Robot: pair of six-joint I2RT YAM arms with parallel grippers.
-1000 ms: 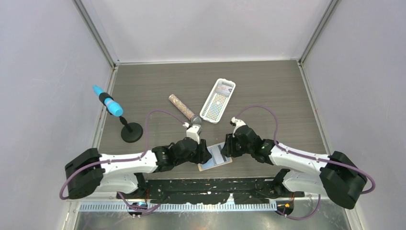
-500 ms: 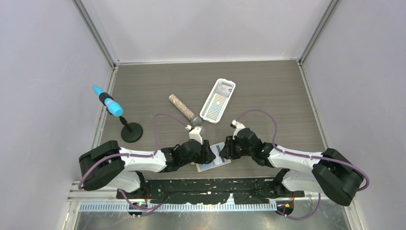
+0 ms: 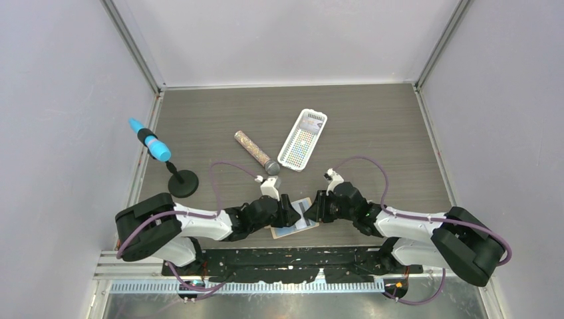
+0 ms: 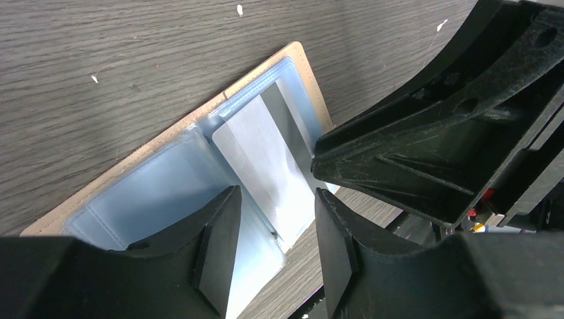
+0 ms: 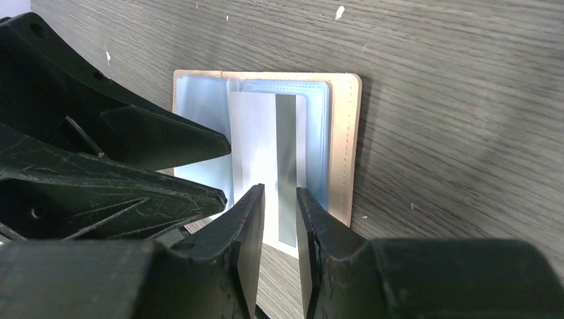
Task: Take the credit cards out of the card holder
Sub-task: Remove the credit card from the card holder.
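Note:
The tan card holder (image 3: 291,230) lies open on the table near the front edge, its bluish pockets (image 4: 153,193) facing up. A pale credit card (image 5: 256,143) with a dark stripe sticks partway out of the right pocket toward the near edge. My left gripper (image 4: 276,246) is open, one finger (image 4: 216,246) over the left pocket and the other beside the card's end. My right gripper (image 5: 279,229) hovers at the card's protruding end, open by a narrow gap with nothing clamped. In the top view the left gripper (image 3: 287,214) and right gripper (image 3: 315,209) meet over the holder.
A white slotted basket (image 3: 302,139) and a glittery tube (image 3: 255,151) lie behind the holder. A blue microphone (image 3: 154,147) stands on a black base (image 3: 183,183) at the left. The black arm mounting rail (image 3: 292,256) runs just in front of the holder.
Both grippers have stayed at the holder on either side. The right jaws have narrowed. The holder sits slightly nearer the front edge.

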